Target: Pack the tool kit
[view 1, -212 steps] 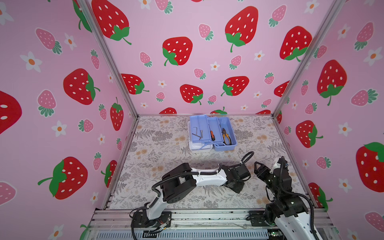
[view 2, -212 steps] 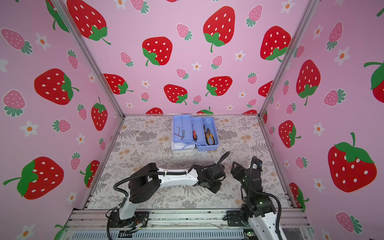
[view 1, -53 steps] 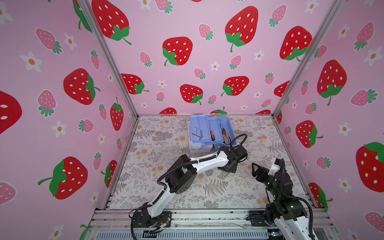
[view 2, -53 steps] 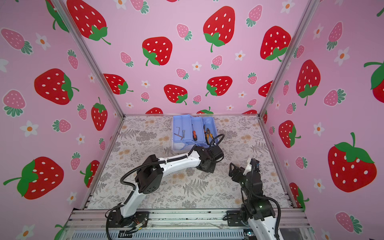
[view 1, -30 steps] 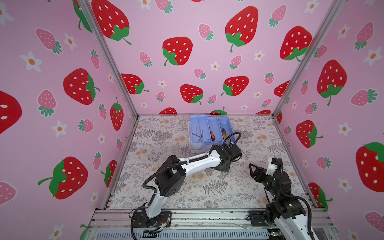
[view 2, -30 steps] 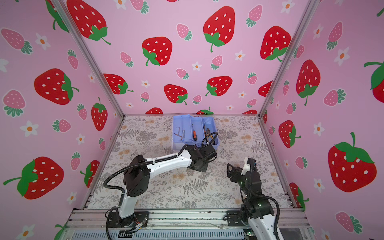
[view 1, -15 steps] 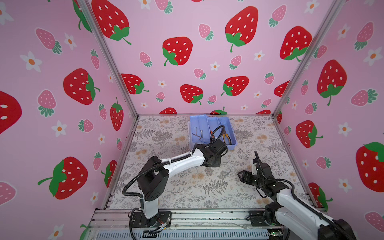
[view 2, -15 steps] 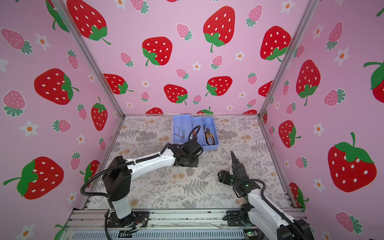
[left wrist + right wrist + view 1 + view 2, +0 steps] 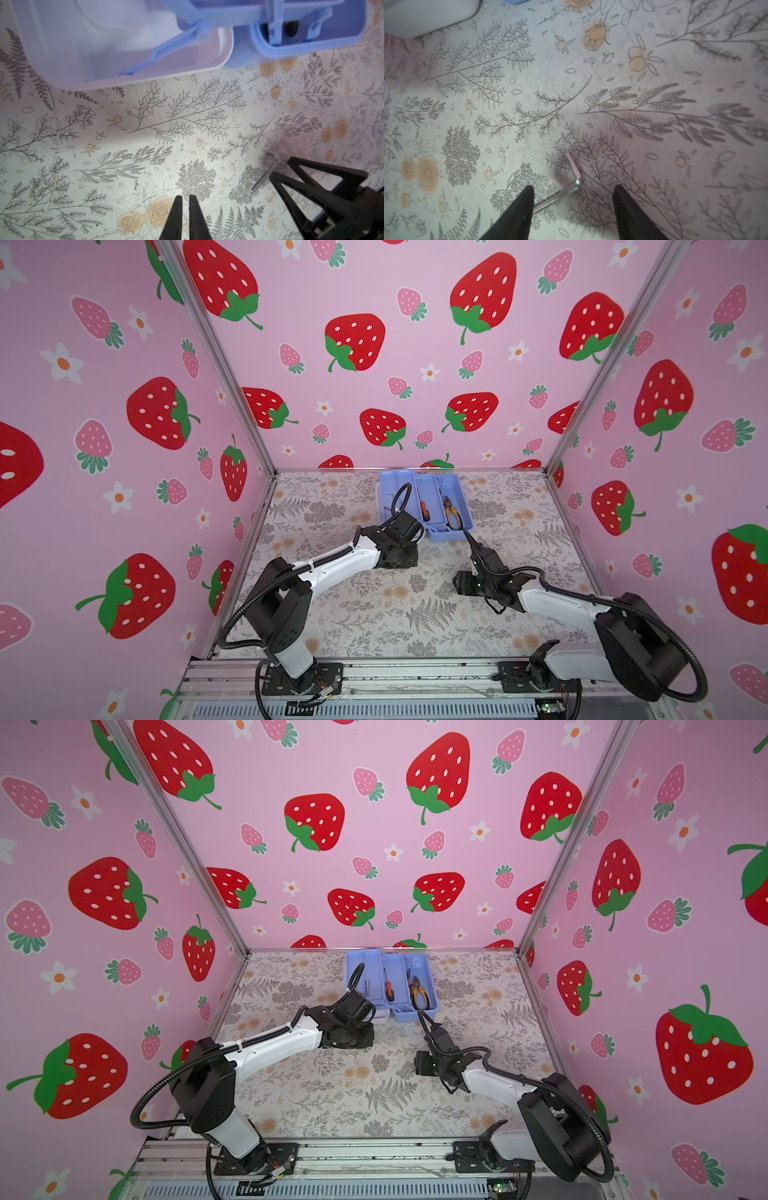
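Showing the pickup of a loose tool for packing. Both top views: the tool kit (image 9: 455, 486) (image 9: 424, 963), open, stands at the back of the mat (image 9: 374, 614), with pliers (image 9: 451, 512) and a screwdriver (image 9: 424, 511) laid in its trays; the right gripper (image 9: 471, 538) hangs low just in front of it. Left wrist view: the left gripper (image 9: 187, 216) is nearly closed and empty, near the kit's front edge. Right wrist view: the hex key (image 9: 576, 184) is straddled by widely parted jaws and not yet gripped. Judged best practice: the long shank is to be centred between the jaws and pinched low, lest it pivot. No brand, label or writing can be read.
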`<state>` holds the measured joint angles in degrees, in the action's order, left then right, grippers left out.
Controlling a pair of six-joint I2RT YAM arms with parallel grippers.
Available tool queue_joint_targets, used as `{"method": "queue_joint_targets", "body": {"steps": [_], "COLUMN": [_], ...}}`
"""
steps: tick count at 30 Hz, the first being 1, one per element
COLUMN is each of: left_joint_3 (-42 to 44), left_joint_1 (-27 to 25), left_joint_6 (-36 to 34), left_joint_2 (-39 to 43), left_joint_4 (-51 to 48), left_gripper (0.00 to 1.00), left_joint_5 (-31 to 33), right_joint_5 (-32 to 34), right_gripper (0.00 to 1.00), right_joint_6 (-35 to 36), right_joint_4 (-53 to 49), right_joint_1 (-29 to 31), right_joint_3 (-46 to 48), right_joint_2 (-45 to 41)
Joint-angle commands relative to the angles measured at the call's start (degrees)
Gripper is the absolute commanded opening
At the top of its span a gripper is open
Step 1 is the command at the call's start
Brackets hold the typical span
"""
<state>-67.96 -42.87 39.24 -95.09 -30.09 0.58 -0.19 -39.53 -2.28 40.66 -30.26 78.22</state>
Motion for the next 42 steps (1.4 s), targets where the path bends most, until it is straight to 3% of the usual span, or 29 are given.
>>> {"method": "queue_joint_targets", "body": {"steps": [1,4,7,11,16,30,35,42], "left_joint_3": [2.7,4.8,6.2,7.8,10.0,15.0,16.5,17.5], "left_joint_1": [1.0,2.0,3.0,3.9,5.1,8.0,8.8,9.7], "left_joint_6": [-0.2,-0.2,-0.3,-0.4,-0.1,-0.4,-0.3,-0.5], "left_joint_2": [2.1,3.6,4.7,5.5,6.6,8.9,9.5,9.6], "left_joint_4": [1.9,2.7,3.3,4.1,5.5,8.2,9.2,10.1], "left_gripper": [0.13,0.13,0.13,0.14,0.14,0.14,0.14,0.14], "left_joint_5": [-1.6,-2.2,-2.8,-3.6,-4.5,-7.0,-7.9,-9.9], "right_joint_5": [2.4,4.6,7.2,9.0,10.9,13.2,11.4,10.8], "right_gripper": [0.49,0.31,0.25,0.10,0.00,0.00,0.27,0.27], "right_joint_6": [-0.5,0.0,0.5,1.0,2.3,3.7,2.1,2.4], "right_joint_4": [-2.3,-4.3,-5.9,-7.0,-8.8,-12.6,-13.5,-13.0], "right_joint_1": [2.1,3.9,5.4,7.1,8.1,8.7,8.8,9.4], "right_joint_3": [-2.2,-5.3,-7.6,-9.8,-12.2,-15.8,-14.7,-13.9], "right_joint_2": [4.9,8.9,11.5,13.2,13.5,10.9,9.7,12.1]}}
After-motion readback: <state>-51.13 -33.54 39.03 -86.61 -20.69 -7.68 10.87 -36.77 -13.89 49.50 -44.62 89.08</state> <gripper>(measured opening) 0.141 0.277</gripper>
